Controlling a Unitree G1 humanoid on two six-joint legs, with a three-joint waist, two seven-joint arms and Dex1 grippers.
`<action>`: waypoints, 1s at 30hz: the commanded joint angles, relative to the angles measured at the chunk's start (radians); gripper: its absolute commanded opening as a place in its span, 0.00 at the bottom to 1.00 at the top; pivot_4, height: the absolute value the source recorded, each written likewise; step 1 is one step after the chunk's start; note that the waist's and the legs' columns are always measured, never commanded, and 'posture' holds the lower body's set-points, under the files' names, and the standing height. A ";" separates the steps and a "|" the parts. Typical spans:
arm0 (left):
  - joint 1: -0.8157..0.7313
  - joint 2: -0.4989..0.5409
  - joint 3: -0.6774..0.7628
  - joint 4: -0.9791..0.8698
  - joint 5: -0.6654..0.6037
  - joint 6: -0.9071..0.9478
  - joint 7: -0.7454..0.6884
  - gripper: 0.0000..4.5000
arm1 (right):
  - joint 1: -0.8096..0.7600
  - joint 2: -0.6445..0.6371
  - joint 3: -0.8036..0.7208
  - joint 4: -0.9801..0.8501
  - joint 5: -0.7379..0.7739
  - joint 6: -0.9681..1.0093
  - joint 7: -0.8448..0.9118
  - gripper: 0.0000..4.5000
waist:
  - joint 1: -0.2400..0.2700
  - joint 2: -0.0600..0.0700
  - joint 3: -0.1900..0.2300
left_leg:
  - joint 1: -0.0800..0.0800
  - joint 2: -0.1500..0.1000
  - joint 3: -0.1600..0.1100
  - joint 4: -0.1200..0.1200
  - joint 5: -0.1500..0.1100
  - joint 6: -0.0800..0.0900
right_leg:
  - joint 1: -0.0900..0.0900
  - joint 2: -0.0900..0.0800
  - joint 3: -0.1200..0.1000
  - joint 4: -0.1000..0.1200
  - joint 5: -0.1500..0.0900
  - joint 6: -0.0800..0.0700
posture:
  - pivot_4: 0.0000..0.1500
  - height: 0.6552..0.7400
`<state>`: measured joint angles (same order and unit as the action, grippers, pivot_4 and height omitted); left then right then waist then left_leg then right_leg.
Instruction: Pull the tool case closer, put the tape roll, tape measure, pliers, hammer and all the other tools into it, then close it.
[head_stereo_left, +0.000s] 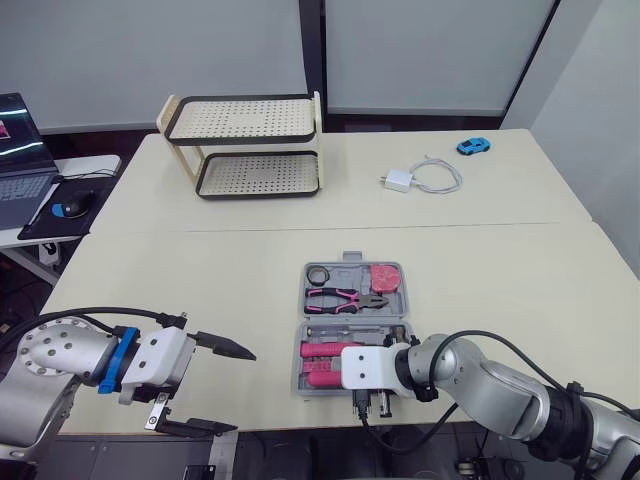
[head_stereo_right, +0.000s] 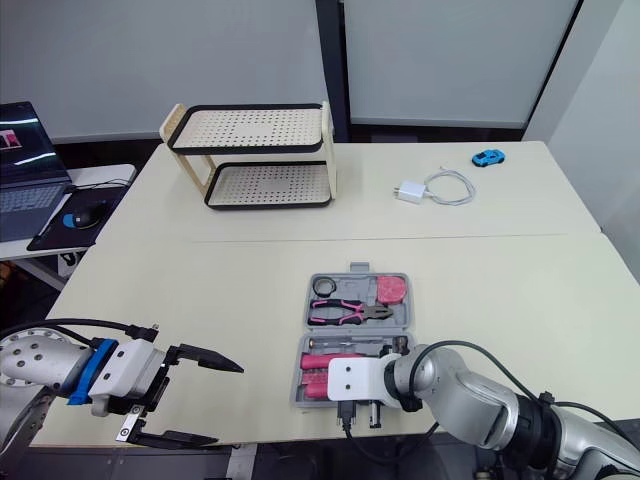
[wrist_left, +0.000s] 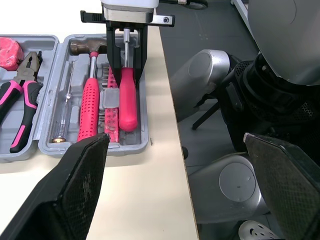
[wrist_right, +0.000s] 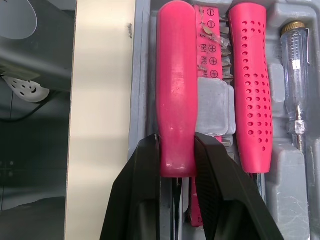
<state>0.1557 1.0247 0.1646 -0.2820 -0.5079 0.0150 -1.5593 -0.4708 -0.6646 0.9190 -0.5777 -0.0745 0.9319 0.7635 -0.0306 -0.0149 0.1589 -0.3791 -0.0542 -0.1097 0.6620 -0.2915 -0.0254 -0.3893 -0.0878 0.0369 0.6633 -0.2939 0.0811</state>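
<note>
Cream table (head_stereo_left: 200, 270) carries the open grey tool case (head_stereo_left: 352, 259) close to its front edge, with pliers (head_stereo_left: 345, 297) in the far half and the hammer (wrist_right: 252, 90) in the near one. The right gripper (wrist_right: 176, 150) is clamped on a pink-handled screwdriver (wrist_right: 176, 90) lying in the near half's outermost slot. The left gripper (head_stereo_left: 242, 390) hangs spread wide at the table's front-left edge. The screwdriver looks light and rigid. Its smooth handle could slip, so a hold at the shaft end suits it.

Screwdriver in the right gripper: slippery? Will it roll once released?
Probably stiff: the screwdriver is a solid handle on a metal shaft. Its handle looks smooth, so it may slip in the right gripper. Rolling seems unlikely; it lies in a moulded slot of the tool case.
</note>
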 joint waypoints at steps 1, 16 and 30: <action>-0.001 -0.003 0.018 -0.020 -0.014 -0.007 0.005 1.00 | 0.006 -0.023 -0.024 -0.056 0.004 0.039 0.026 0.13 | 0.000 0.000 0.000 | 0.000 0.000 0.000 0.000 0.000 0.000 | 0.000 0.000 0.000 0.000 0.000 0.000 | 1.00 1.00; -0.042 -0.014 -0.013 -0.009 -0.001 0.000 0.009 1.00 | -0.028 -0.102 -0.118 -0.110 0.049 0.044 0.110 0.13 | -0.001 0.000 0.001 | -0.002 0.000 0.000 0.000 0.000 0.000 | 0.000 0.000 0.000 0.000 0.000 0.000 | 1.00 1.00; -0.040 -0.003 -0.009 -0.020 -0.004 0.008 0.016 1.00 | -0.017 -0.119 -0.198 -0.001 0.044 -0.120 0.191 0.13 | -0.001 0.000 0.001 | -0.002 0.001 0.001 -0.001 0.000 0.000 | 0.000 0.001 0.001 0.000 0.000 0.000 | 1.00 1.00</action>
<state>0.1162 1.0133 0.1468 -0.2796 -0.5036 0.0201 -1.5412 -0.4780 -0.7890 0.7296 -0.5613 -0.0200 0.8181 0.9465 -0.0319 -0.0146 0.1603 -0.3814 -0.0532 -0.1086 0.6611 -0.2915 -0.0254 -0.3892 -0.0873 0.0373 0.6634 -0.2939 0.0810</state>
